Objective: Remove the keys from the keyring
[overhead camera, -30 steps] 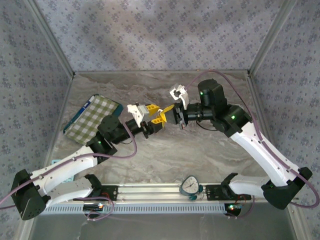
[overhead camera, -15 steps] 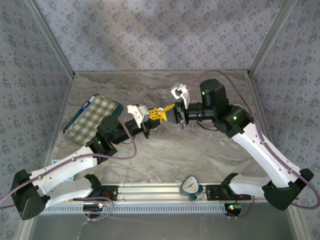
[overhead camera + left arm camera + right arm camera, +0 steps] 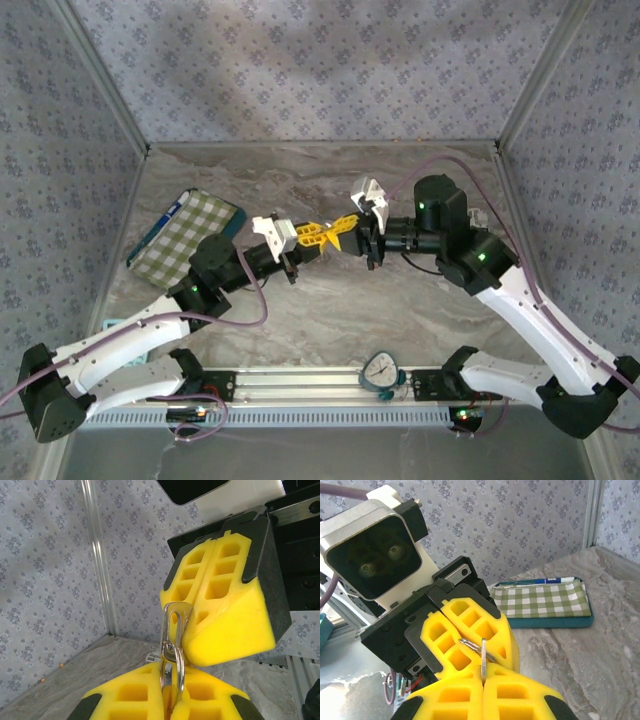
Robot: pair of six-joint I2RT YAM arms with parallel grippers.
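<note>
Two grippers joined mid-air. Left gripper (image 3: 320, 232) just closed, from open, onto keyring (image 3: 173, 647); right gripper (image 3: 338, 225), at its 2 o'clock, pinches keys (image 3: 483, 661) by shaft. Both ends secured: separation likely next.

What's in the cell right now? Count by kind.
keyring: 1
grippers: 2, left gripper and right gripper, both shut on the keyring
checked pouch: 1
pen: 1, lying on the pouch's far edge
dial timer: 1
Total: 6
</note>
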